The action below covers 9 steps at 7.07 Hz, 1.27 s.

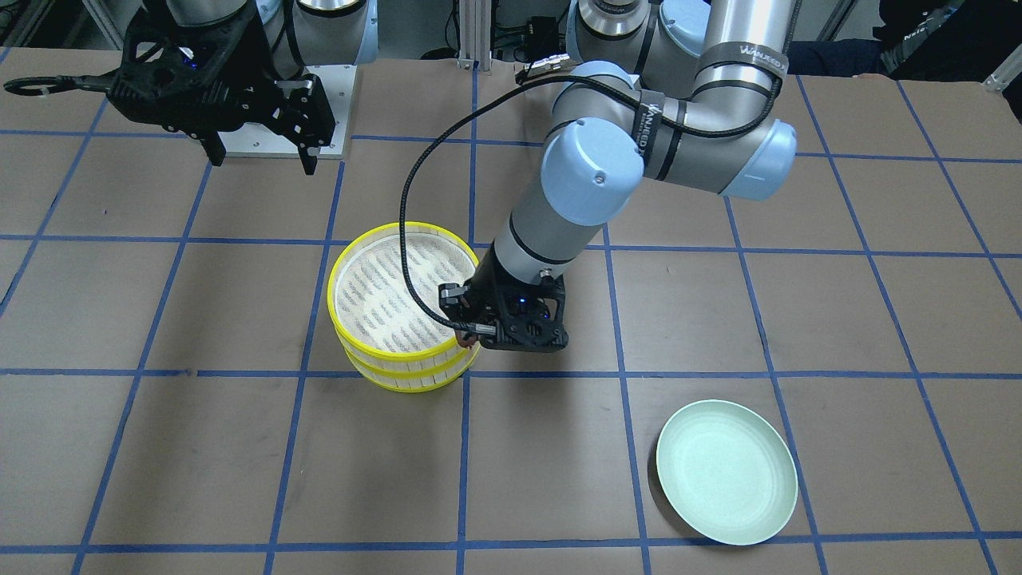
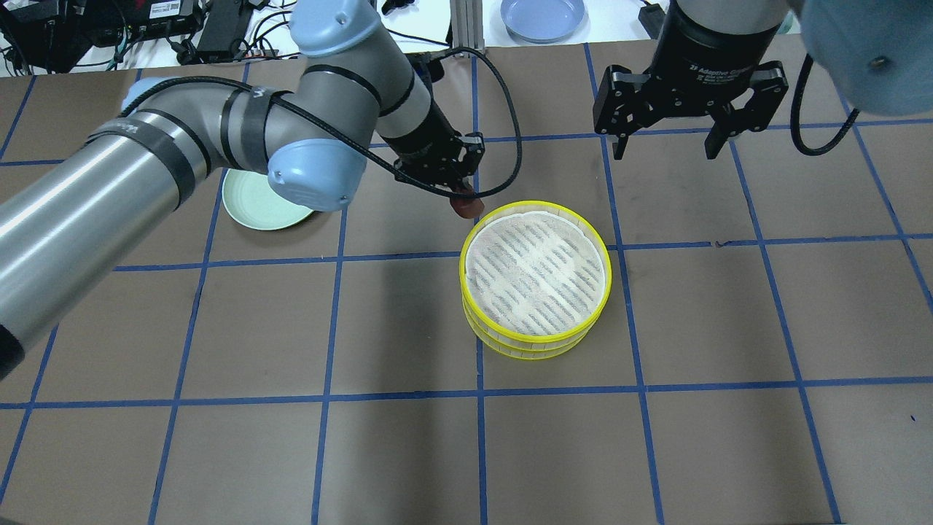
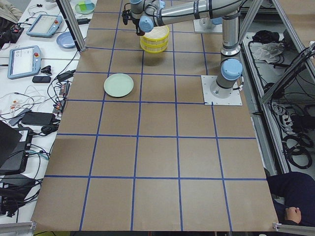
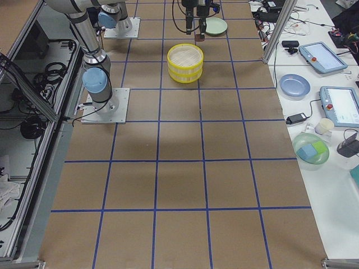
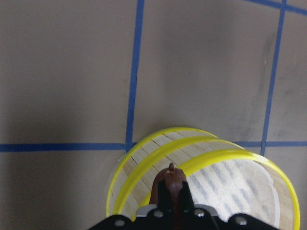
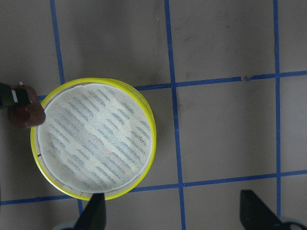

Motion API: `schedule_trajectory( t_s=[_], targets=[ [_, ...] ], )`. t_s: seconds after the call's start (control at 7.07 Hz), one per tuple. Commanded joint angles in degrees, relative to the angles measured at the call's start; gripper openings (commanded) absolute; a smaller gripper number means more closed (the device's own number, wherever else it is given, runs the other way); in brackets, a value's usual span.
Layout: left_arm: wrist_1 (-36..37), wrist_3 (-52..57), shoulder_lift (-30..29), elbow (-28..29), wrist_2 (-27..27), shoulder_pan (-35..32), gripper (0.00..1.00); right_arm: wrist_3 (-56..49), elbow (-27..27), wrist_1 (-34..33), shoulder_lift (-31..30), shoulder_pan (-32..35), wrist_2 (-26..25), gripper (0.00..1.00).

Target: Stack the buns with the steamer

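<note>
Two yellow-rimmed steamer tiers stand stacked in the middle of the table, the top tier [image 2: 536,270] on the lower tier [image 2: 536,350]; the stack also shows in the front view [image 1: 375,303] and the right wrist view [image 6: 93,143]. The top tier's slatted floor is bare. My left gripper [image 2: 463,197] is shut on the dark reddish-brown bun [image 2: 466,208], held just outside and above the top tier's rim; the bun also shows in the left wrist view [image 5: 168,184] and the right wrist view [image 6: 26,112]. My right gripper [image 2: 665,149] is open and empty, raised behind the stack. The cream-white bun is out of view.
A pale green plate [image 2: 255,208] lies empty on the table to the left of the stack, partly under my left arm; in the front view it [image 1: 726,471] is at the lower right. A blue plate [image 2: 543,14] lies beyond the table's far edge.
</note>
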Motion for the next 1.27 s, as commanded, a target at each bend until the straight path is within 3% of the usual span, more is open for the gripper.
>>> schedule_trajectory(
  t_s=[0.0,0.14,0.28,0.42,0.57,0.99,1.13],
  targets=[
    [-0.02,-0.36,0.25,-4.59,-0.31,-3.49,0.0,0.91,-0.13,0.15,-0.18,-1.12,0.44,1.0],
    [-0.1,-0.79,0.43,-6.01,-0.22,-3.67,0.0,0.91,-0.13,0.15,-0.26,-1.11,0.43,1.0],
    [-1.5,-0.88,0.6,-6.11,-0.22,-3.94,0.18,1.0,-0.13,0.24,-0.27,-1.11,0.43,1.0],
    [-1.86,-0.88,0.61,-6.03,-0.13,-3.94,0.81,1.0,-0.13,0.15,-0.35,-1.03,0.34,1.0],
    [-2.21,-1.92,0.69,-5.59,-0.13,-3.94,1.0,1.09,-0.13,-0.11,-0.35,-1.03,0.43,1.0],
    [-4.23,-1.93,1.66,-4.97,0.31,-3.24,1.0,1.0,-0.04,-0.03,-0.35,-1.03,0.17,1.0],
    [-6.93,-1.5,2.97,-3.58,2.66,-2.28,1.0,1.0,-0.04,-0.03,-0.35,-1.03,0.17,1.0]
  ],
)
